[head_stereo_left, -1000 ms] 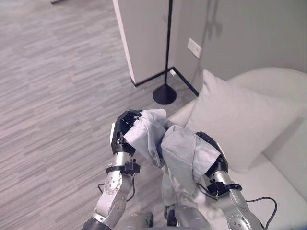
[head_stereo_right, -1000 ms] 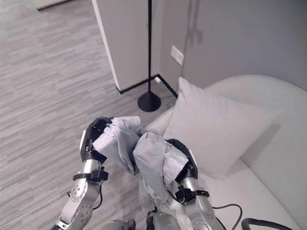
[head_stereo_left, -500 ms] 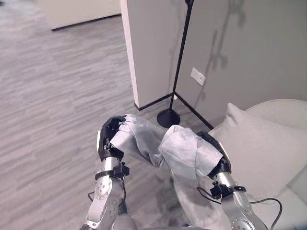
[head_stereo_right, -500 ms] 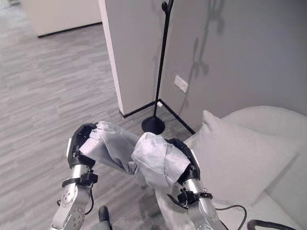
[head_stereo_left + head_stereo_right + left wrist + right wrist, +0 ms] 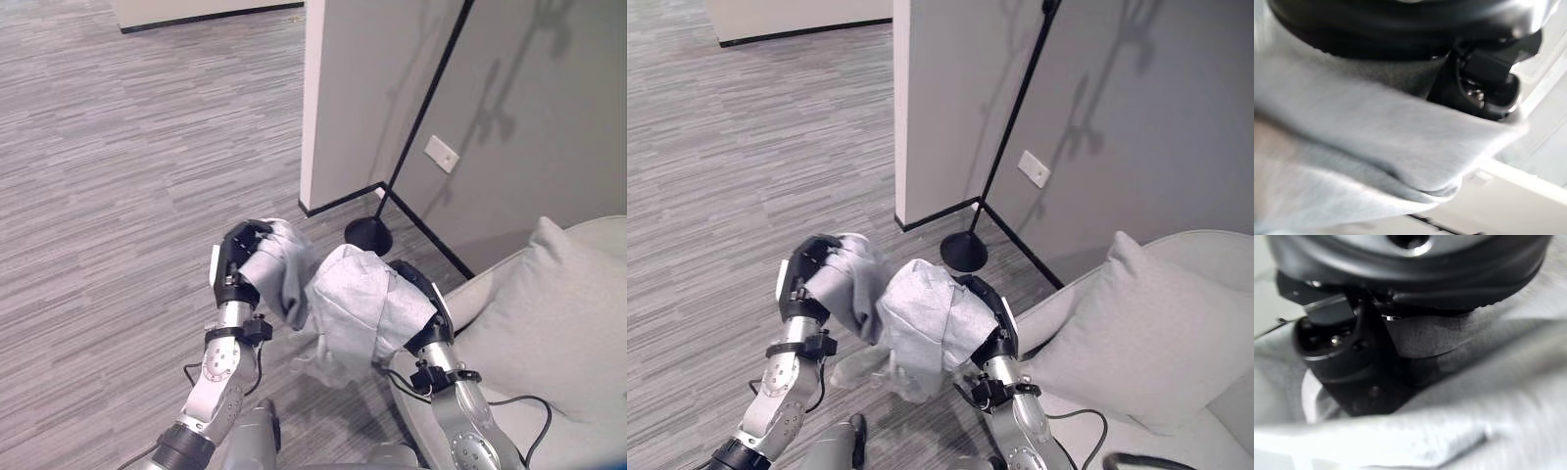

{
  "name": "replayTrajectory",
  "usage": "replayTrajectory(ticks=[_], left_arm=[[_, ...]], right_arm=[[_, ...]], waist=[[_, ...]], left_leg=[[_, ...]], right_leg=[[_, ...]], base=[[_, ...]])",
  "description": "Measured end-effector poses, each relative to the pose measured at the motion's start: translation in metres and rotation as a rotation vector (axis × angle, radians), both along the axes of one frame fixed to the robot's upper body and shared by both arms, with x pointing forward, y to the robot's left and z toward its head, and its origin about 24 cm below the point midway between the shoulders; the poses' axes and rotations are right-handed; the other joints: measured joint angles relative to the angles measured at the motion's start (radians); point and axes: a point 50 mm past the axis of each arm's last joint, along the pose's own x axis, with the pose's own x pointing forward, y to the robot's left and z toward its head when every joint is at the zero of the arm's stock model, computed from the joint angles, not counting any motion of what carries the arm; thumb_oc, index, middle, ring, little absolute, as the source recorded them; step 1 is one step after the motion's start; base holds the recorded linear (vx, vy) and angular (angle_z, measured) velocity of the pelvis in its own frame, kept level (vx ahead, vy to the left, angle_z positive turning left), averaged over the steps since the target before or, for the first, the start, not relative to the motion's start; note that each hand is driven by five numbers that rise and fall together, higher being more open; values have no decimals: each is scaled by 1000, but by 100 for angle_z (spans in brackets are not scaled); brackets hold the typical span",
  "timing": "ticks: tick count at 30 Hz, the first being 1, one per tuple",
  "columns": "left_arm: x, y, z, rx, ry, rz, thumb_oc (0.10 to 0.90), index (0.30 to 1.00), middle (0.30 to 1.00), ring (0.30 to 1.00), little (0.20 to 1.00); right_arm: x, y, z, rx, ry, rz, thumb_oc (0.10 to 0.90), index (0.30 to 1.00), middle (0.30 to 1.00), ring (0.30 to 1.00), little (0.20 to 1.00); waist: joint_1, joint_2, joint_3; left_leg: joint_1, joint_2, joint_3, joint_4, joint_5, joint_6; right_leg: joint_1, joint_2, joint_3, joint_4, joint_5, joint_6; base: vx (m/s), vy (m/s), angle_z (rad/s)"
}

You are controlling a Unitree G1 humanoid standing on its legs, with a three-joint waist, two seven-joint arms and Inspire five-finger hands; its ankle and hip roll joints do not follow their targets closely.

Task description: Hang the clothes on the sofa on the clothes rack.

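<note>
While carried off the sofa (image 5: 549, 323):
Garment (image 5: 353, 308): soft, light, droopy; best gathered at the collar.
Left hand (image 5: 235, 264): clenched on garment.
Right hand (image 5: 423, 304): draped, grip unreadable.
Rack (image 5: 416, 137): near.

Grey wood-grain plank flooring (image 5: 127, 176) is being seen across the 9 and 12 o'clock parts of the head views. A pale wall corner (image 5: 343, 108) with dark skirting is standing at 12 o'clock, and a grey wall (image 5: 529, 127) bearing a white socket plate (image 5: 442, 154) is running toward 2 o'clock. A shadow is being cast on that wall. A light cushion (image 5: 563, 323) is being propped at 4 o'clock.
</note>
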Motion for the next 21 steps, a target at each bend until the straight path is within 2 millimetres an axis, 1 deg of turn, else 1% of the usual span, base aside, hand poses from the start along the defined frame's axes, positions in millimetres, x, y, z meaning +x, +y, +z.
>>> replayTrajectory(ticks=[1, 2, 3, 4, 5, 6, 7, 8, 9, 11, 12, 13, 14, 15, 16, 17, 18, 19, 20, 21], left_arm=[[-3, 8, 0, 34, 2, 26, 400, 300, 300, 300, 300], [-4, 12, 0, 32, 2, 46, 400, 300, 300, 300, 300], [-6, 14, -1, 16, 5, 67, 400, 300, 300, 300, 300], [-13, 26, -3, 8, 18, 123, 400, 300, 300, 300, 300], [-13, 26, -3, 8, 18, 123, 400, 300, 300, 300, 300], [-21, 29, -6, -5, 37, 134, 400, 300, 300, 300, 300], [-24, 30, -8, -15, 48, 135, 400, 300, 300, 300, 300], [-27, 26, -13, -67, 73, 129, 400, 300, 300, 300, 300], [-27, 26, -14, -82, 79, 123, 400, 300, 300, 300, 300], [-25, 17, -17, -102, 99, 81, 400, 300, 300, 300, 300], [-25, 10, -19, -117, 109, 49, 400, 300, 300, 300, 300], [-22, 1, -22, -170, 129, -7, 400, 300, 300, 300, 300], [-22, -1, -23, -185, 136, -27, 400, 300, 300, 300, 300], [-23, -3, -24, -197, 148, -37, 400, 300, 300, 300, 300], [-25, -6, -29, -210, 178, -50, 400, 300, 300, 300, 300], [-26, -8, -30, -220, 186, -54, 400, 300, 300, 300, 300], [-27, -9, -32, -224, 196, -52, 400, 300, 300, 300, 300], [-34, -14, -38, -257, 228, -48, 400, 300, 300, 300, 300], [-35, -14, -37, -257, 223, -53, 400, 300, 300, 300, 300], [-30, -11, -34, -241, 210, -57, 400, 300, 300, 300, 300]], right_arm=[[-4, 5, 0, 11, 3, 0, 400, 300, 300, 300, 300], [-4, 7, 0, 4, -6, 7, 400, 300, 300, 300, 300], [-4, 10, 1, 9, -10, 16, 400, 300, 300, 300, 300], [-2, 17, 1, 13, -12, 47, 400, 300, 300, 300, 300], [-2, 17, 1, 13, -12, 47, 400, 300, 300, 300, 300], [-2, 19, 4, 23, -28, 63, 400, 300, 300, 300, 300], [0, 20, 4, 14, -32, 74, 400, 300, 300, 300, 300], [5, 21, 8, -1, -55, 100, 400, 300, 300, 300, 300], [7, 21, 10, -10, -68, 112, 400, 300, 300, 300, 300], [7, 19, 10, -17, -69, 114, 400, 300, 300, 300, 300], [6, 18, 9, -14, -59, 113, 400, 300, 300, 300, 300], [7, 18, 8, 10, -46, 112, 400, 300, 300, 300, 300], [6, 20, 8, 18, -41, 114, 400, 300, 300, 300, 300], [6, 22, 6, 30, -34, 116, 400, 300, 300, 300, 300], [4, 25, 2, 43, -10, 122, 400, 300, 300, 300, 300], [4, 27, -1, 41, 1, 131, 400, 300, 300, 300, 300], [3, 28, -4, 36, 17, 137, 400, 300, 300, 300, 300], [0, 26, -15, -3, 71, 152, 400, 300, 300, 300, 300], [-2, 26, -16, -3, 78, 153, 400, 300, 300, 300, 300], [3, 24, -19, -23, 82, 154, 400, 300, 300, 300, 300]], waist=[[9, -15, -5], [15, -8, -2], [9, 0, 4], [33, 14, 9], [33, 14, 9], [21, 6, 3], [30, -2, 2], [22, -2, 3], [12, -1, 6], [-16, -1, 5], [-30, 3, 6], [-49, 11, 12], [-53, 8, 10], [-51, -1, 6], [-55, 9, 9], [-54, 15, 6], [-49, 27, 0], [-42, 91, -43], [-36, 78, -55], [-20, 60, -53]], left_leg=[[44, -36, 16, -53, 10, 37], [67, -29, 15, -91, 27, 44], [101, -23, 20, -140, 39, 60], [157, 6, 35, -224, 54, 64], [157, 6, 35, -224, 54, 64], [187, -4, 80, -268, 85, 66], [210, -9, 111, -289, 92, 64], [227, -14, 125, -310, 83, 67], [229, -14, 128, -317, 85, 63], [236, -24, 125, -324, 84, 60], [240, -37, 108, -324, 67, 56], [246, -49, 91, -312, 54, 60], [260, -59, 89, -320, 50, 59], [275, -69, 81, -319, 35, 58], [320, -71, 76, -319, 17, 48], [339, -69, 71, -313, -12, 48], [345, -60, 68, -299, -30, 33], [368, 2, 62, -245, -81, -4], [370, 3, 51, -206, -90, -19], [330, 9, 41, -59, -121, -72]], right_leg=[[-5, -15, -52, 15, 94, -1], [-14, -15, -52, 28, 105, 10], [-34, 29, -31, 61, 51, 33], [-81, 139, -11, 116, -82, 41], [-81, 139, -11, 116, -82, 41], [-125, 244, -96, 141, -165, 45], [-141, 271, -111, 125, -187, 28], [-178, 351, -125, 82, -192, 21], [-198, 386, -130, 45, -188, 25], [-226, 416, -123, -17, -177, 36], [-249, 420, -120, -53, -169, 47], [-265, 399, -136, -169, -147, 79], [-277, 380, -146, -205, -138, 92], [-265, 367, -163, -234, -140, 86], [-246, 355, -179, -250, -133, 74], [-228, 355, -182, -225, -131, 63], [-219, 360, -181, -198, -130, 42], [-205, 395, -219, -134, -145, -3], [-168, 394, -224, -169, -117, 7], [-114, 402, -240, -206, -78, -104]], base=[[255, 514, -29], [171, 324, -17], [167, 392, -59], [142, 294, -50], [213, 370, -70], [200, 185, -47], [300, 172, -83], [224, 96, -66], [400, 85, -35], [385, 32, 11], [436, -14, 37], [420, 15, 33], [413, 14, 34], [478, 22, 11], [518, -8, 12], [587, -30, 15], [287, -84, 12], [226, -145, 14], [222, -176, 16], [268, -178, 26]])
